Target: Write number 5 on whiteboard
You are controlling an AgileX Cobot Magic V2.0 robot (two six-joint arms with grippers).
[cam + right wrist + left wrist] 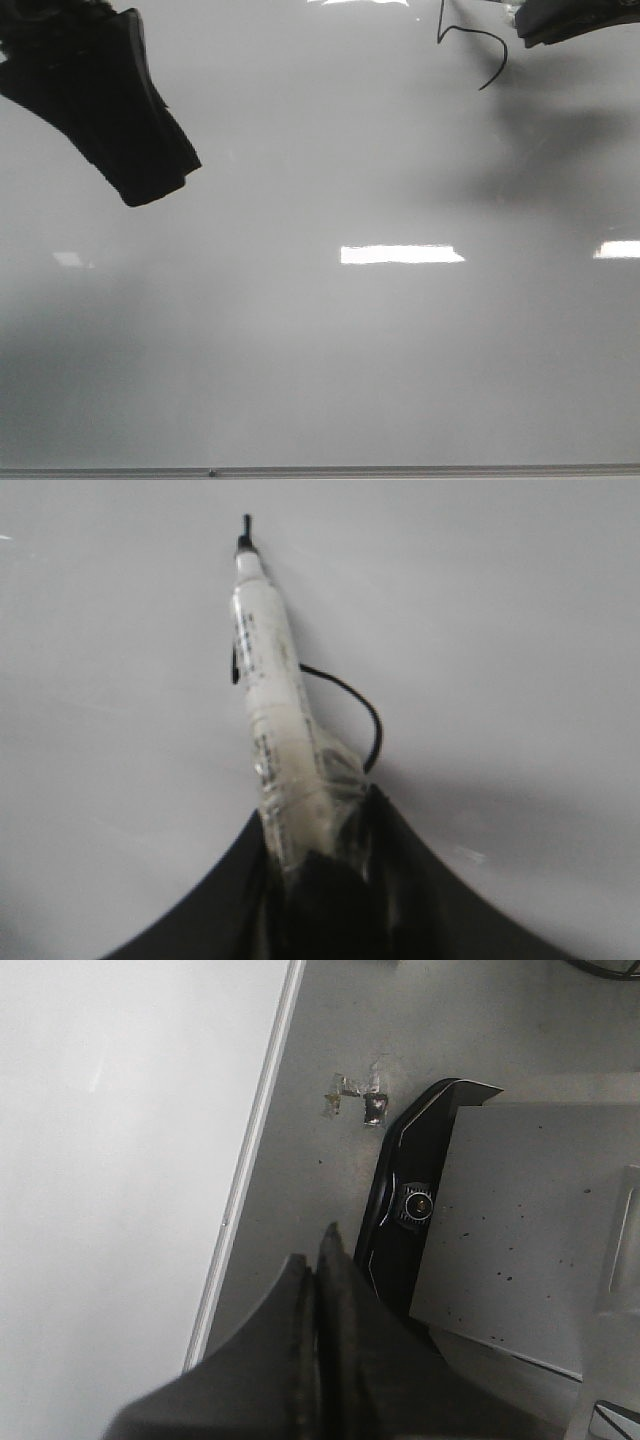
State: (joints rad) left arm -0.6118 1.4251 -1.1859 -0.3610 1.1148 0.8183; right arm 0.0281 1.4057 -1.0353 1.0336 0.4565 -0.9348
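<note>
Step in hand: finishing the number 5 [473,52]; by my read the stem and belly are drawn, top bar looks missing or cut off by the frame edge.
Where the 5 sits: far end of the whiteboard [320,340], toward the robot's right, just beside the right gripper [570,22].
Right gripper: clamped on a white marker [268,710] (taped into the jaws, it seems), tip pointing away from the 5's curve.
Left gripper: [315,1290] jaws pressed together, holding nothing, off the board edge over the grey worktop [450,1020].
How to do it well: set the tip at the stem's top, draw one short bar w/ light even pressure, keep the marker angle steady, lift straight off so nothing smears.
Front view only: most of the 5 shape, bright reflections, left arm well apart from the writing.
Right wrist only: marker, tip, grip; whether the tip touches the board I can't tell.
Left wrist only: board frame and a black device w/ a lens [415,1203] beside it.
</note>
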